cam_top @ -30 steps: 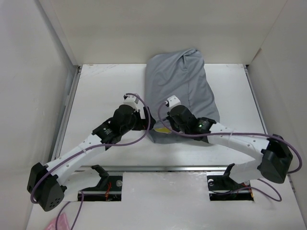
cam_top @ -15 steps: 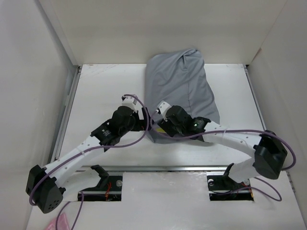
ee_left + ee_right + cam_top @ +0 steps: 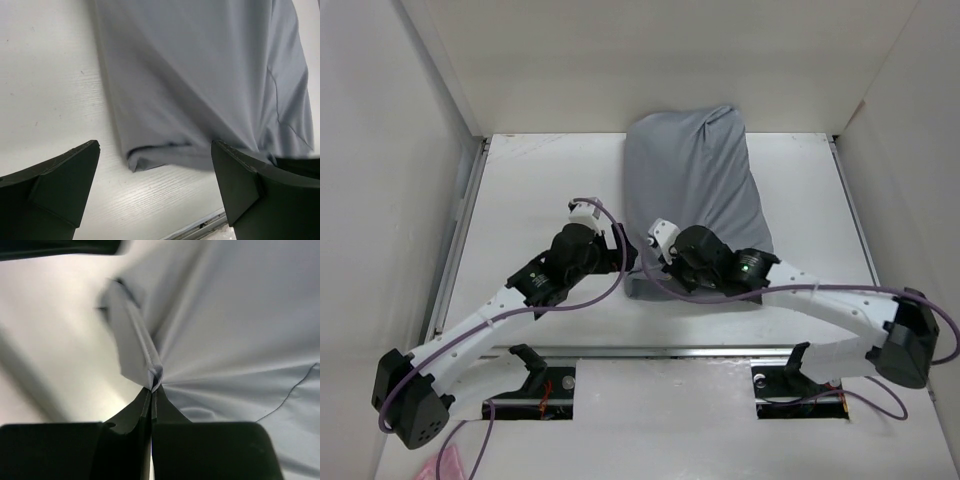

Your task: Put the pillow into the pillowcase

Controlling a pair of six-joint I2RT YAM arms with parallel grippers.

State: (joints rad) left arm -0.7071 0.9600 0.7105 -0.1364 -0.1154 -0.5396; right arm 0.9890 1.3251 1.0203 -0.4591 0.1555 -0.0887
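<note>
Bulging grey pillowcase lies on the white table. Left arm and right arm end at its near edge.

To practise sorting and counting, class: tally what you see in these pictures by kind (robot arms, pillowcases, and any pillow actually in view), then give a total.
Robot arms: 2, the left arm and the right arm
Grey pillowcase: 1
Visible pillow: 0; the case looks filled and would hide it
Total: 3
</note>
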